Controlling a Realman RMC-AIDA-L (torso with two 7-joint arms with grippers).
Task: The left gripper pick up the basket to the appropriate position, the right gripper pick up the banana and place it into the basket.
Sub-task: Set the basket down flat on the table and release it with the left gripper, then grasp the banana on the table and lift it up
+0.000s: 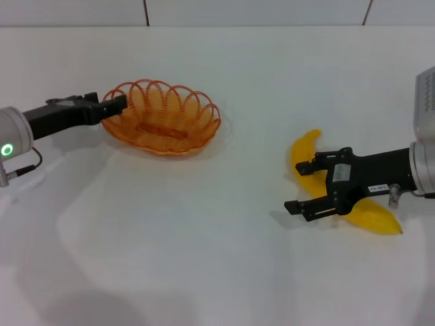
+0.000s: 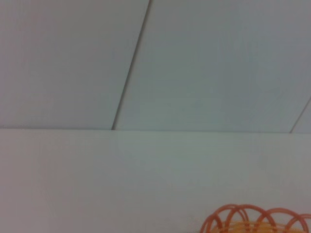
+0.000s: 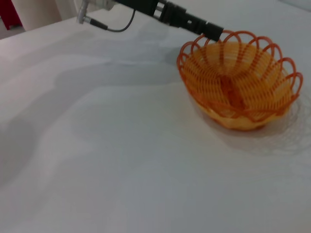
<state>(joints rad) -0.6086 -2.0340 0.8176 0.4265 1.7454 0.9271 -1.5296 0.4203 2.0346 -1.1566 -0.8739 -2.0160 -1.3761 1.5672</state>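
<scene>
The orange wire basket (image 1: 163, 119) sits at the table's back left. It also shows in the right wrist view (image 3: 238, 82), and its rim shows in the left wrist view (image 2: 257, 219). My left gripper (image 1: 117, 106), now opening, reaches in from the left to the basket's left rim, as the right wrist view (image 3: 213, 31) also shows. The yellow banana (image 1: 307, 151) lies on the table at the right. My right gripper (image 1: 299, 187) is open low over the banana's middle, both fingers reaching across it. I cannot tell whether the fingers touch it.
The white table (image 1: 204, 244) ends at a white tiled wall (image 1: 258, 10) at the back. A cable (image 1: 27, 166) hangs by the left wrist.
</scene>
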